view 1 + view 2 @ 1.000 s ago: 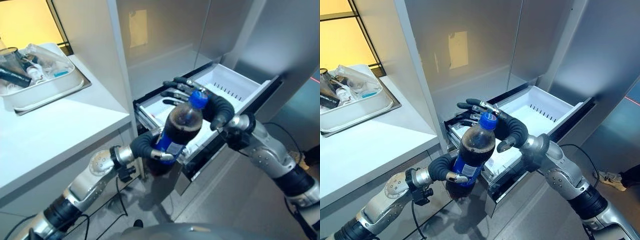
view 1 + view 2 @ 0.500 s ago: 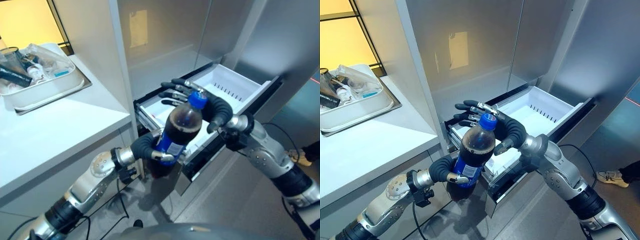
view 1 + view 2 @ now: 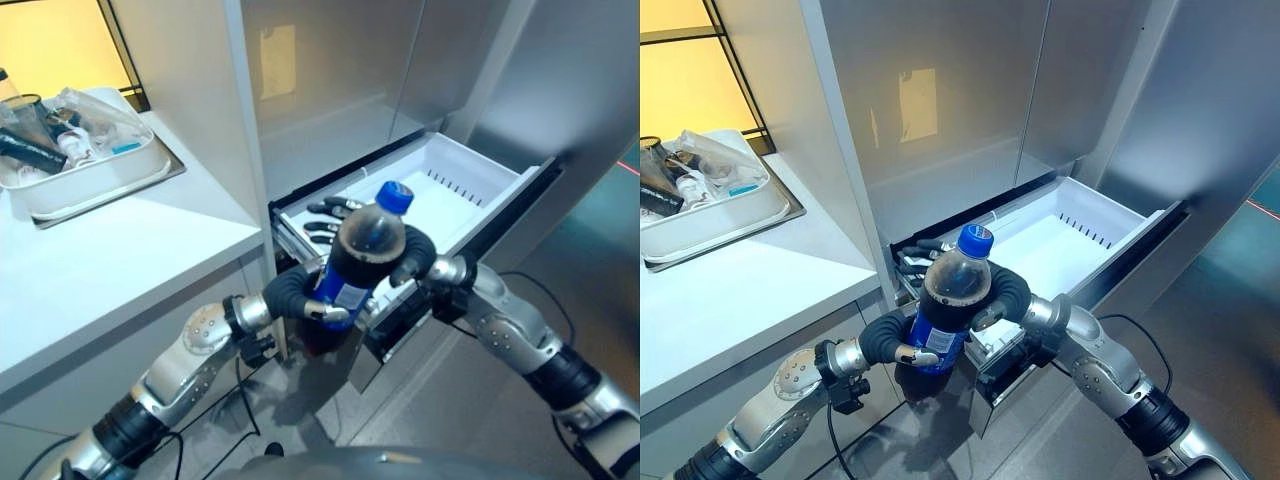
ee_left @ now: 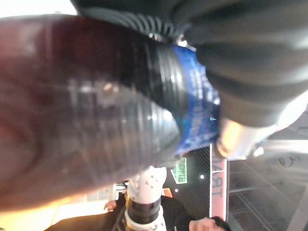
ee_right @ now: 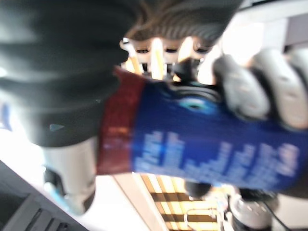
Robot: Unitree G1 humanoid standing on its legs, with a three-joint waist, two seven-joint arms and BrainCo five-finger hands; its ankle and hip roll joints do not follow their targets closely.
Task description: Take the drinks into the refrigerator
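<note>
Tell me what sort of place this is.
Probably a kitchen: a tall grey refrigerator with its white pull-out drawer open, beside a white counter carrying a white tray of clutter.

One cola bottle [image 3: 948, 305]; one open white refrigerator drawer [image 3: 1080, 232]; one white tray [image 3: 725, 222] of clutter, far left; two hands.

White drawer [image 3: 1072, 232] stands pulled out, its bare far half open from above, while the cola bottle [image 3: 948, 303] and right hand [image 3: 1002, 296] crowd its near-left corner.
</note>
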